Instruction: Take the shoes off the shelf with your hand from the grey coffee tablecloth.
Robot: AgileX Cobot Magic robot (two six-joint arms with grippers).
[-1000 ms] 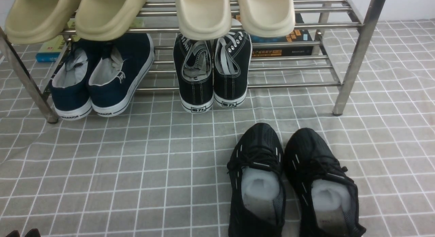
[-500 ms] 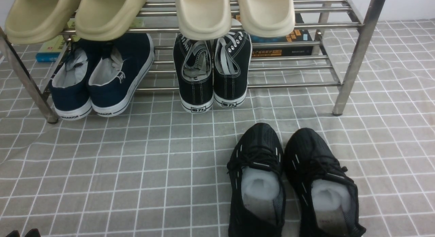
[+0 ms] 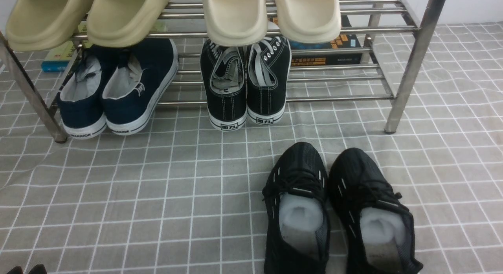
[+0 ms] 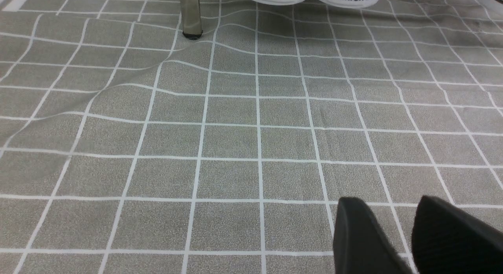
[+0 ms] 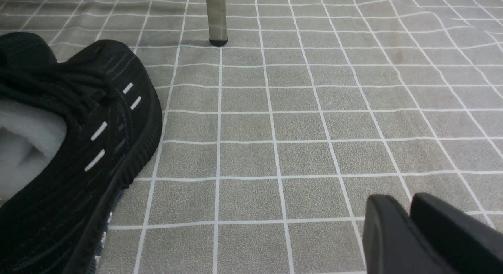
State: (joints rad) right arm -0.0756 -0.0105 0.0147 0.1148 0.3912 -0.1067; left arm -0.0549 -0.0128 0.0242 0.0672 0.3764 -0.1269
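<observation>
The shoes [image 3: 298, 164], an all-black mesh pair with white paper stuffing, stand side by side on the grey coffee tablecloth [image 3: 157, 195] in front of the shelf [image 3: 408, 69], toes toward it. One shoe [image 5: 78, 148] fills the left side of the right wrist view. My right gripper [image 5: 401, 197] hovers over bare cloth beside that shoe, apart from it, its fingers almost touching with nothing between them. It does not show in the front view. My left gripper [image 4: 389, 201] is low over bare cloth with a gap between its fingers and nothing held. Its tips [image 3: 25, 269] peek in at the front view's bottom left.
On the shelf's lower tier sit a navy white-soled pair [image 3: 118, 89] and a black canvas pair [image 3: 245, 81]. Beige slippers [image 3: 235, 14] overhang the upper tier. Books [image 3: 330, 50] lie behind. Shelf legs [image 5: 217, 18] [image 4: 191, 14] stand on the cloth, which is wrinkled near the left one.
</observation>
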